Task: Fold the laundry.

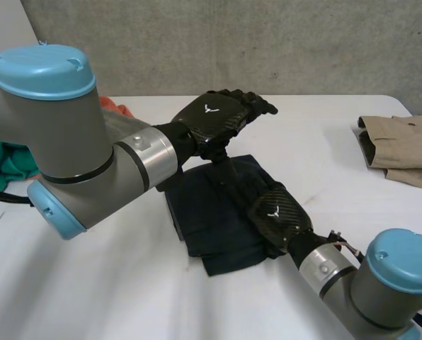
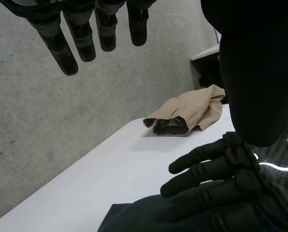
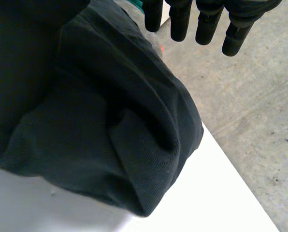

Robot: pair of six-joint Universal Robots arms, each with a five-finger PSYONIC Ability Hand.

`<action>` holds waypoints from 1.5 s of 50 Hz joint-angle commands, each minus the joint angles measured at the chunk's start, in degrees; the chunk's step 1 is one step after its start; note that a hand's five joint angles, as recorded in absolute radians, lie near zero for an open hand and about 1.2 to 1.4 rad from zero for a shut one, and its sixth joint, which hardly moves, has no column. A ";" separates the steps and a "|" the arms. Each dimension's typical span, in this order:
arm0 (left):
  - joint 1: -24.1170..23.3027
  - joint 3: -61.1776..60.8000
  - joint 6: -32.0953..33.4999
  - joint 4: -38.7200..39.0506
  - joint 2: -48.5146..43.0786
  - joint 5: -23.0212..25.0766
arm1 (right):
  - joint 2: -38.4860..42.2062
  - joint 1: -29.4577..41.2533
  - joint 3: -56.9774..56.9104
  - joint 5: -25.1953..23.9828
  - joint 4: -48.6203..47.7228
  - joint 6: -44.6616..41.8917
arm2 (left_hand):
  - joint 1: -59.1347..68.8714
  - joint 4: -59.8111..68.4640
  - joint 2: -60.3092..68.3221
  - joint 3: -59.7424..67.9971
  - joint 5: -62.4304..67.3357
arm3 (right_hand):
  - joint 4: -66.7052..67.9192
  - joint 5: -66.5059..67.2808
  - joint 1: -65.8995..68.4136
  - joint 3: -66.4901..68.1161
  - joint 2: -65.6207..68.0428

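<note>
Under the fingers [image 2: 202,170] of the right hand [image 1: 278,212] lies dark laundry [image 1: 211,227].

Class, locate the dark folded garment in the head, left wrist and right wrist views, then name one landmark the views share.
Head view: the dark garment lies at the centre, under the right robot hand.
Left wrist view: its edge lies beneath the right robot hand's fingers.
Right wrist view: it lies bunched under that hand's palm.
Shared landmark: the right robot hand.
</note>
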 commanded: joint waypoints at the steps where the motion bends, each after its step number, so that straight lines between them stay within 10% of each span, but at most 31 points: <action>1: 0.05 0.02 0.00 0.64 0.02 -0.21 | 2.69 2.26 -4.28 1.28 -0.08 0.19 | 1.59 0.58 0.50 0.58 -0.54 | 1.74 1.19 4.52 4.71 4.49; 5: 0.14 0.02 0.00 0.64 0.02 -0.21 | 4.71 3.93 -7.61 1.46 -0.08 0.90 | 1.59 0.58 0.50 0.58 -0.54 | 22.40 21.84 25.17 25.37 25.15; 8: 0.22 0.02 0.00 0.64 0.20 -0.13 | 6.20 4.20 -10.86 1.54 0.44 1.77 | 1.59 0.58 0.50 0.58 -0.54 | 67.83 67.28 70.61 70.80 70.58; 19: 1.80 0.29 -0.09 1.79 1.86 -0.39 | 5.95 1.83 -25.80 2.68 5.01 15.48 | 1.59 0.58 0.50 0.58 -0.54 | 67.98 67.43 70.76 70.95 70.73; 39: 2.34 0.20 -0.79 2.31 6.96 -0.30 | 2.59 -28.48 -47.34 4.10 4.67 29.02 | 1.59 0.58 0.50 0.58 -0.54 | 67.98 67.43 70.76 70.95 70.73; 53: 0.58 -0.94 -0.97 4.07 5.65 -0.39 | 28.97 -44.13 -59.83 -16.20 -2.09 32.89 | 1.59 0.58 0.50 0.58 -0.54 | 67.98 67.43 70.76 70.95 70.73; 73: -1.71 -2.35 -0.97 4.07 6.09 -0.30 | 25.98 -54.60 -49.02 -32.38 -6.76 34.47 | 1.59 0.58 0.50 0.58 -0.54 | 67.98 67.43 70.76 70.95 70.73; 75: -2.23 -2.35 -1.05 4.07 6.09 -0.30 | 25.90 -55.04 -48.58 -32.38 -6.41 34.47 | 1.59 0.58 0.50 0.58 -0.54 | 46.33 45.78 49.11 49.30 49.08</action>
